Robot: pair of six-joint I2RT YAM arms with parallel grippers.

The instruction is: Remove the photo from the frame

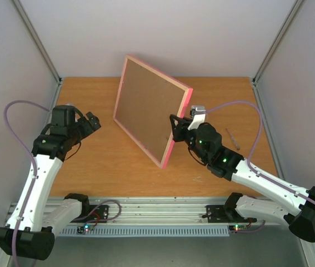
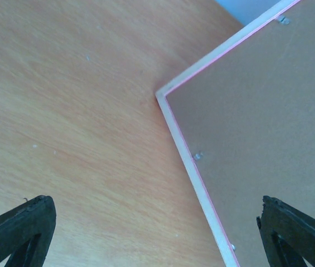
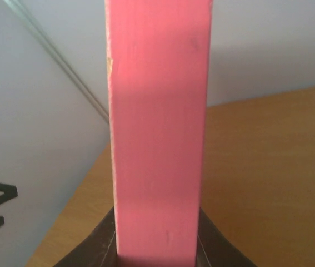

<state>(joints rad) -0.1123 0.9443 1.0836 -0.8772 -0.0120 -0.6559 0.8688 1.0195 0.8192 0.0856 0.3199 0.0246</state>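
Note:
The pink frame [image 1: 149, 114] is held up tilted, brown back board toward the left arm. My right gripper [image 1: 178, 127] is shut on the frame's right pink edge [image 3: 157, 139] and holds it up. My left gripper [image 1: 93, 121] is open and empty, a short way left of the frame. In the left wrist view the frame's lower corner, pale rim and small metal tabs [image 2: 199, 156] show between my dark fingertips [image 2: 24, 225]. The photo is hidden behind the back board.
A wooden table [image 1: 90, 167] with grey walls on three sides. A thin stick-like object [image 1: 233, 138] lies at the right. The metal rail [image 1: 163, 211] with both arm bases runs along the near edge.

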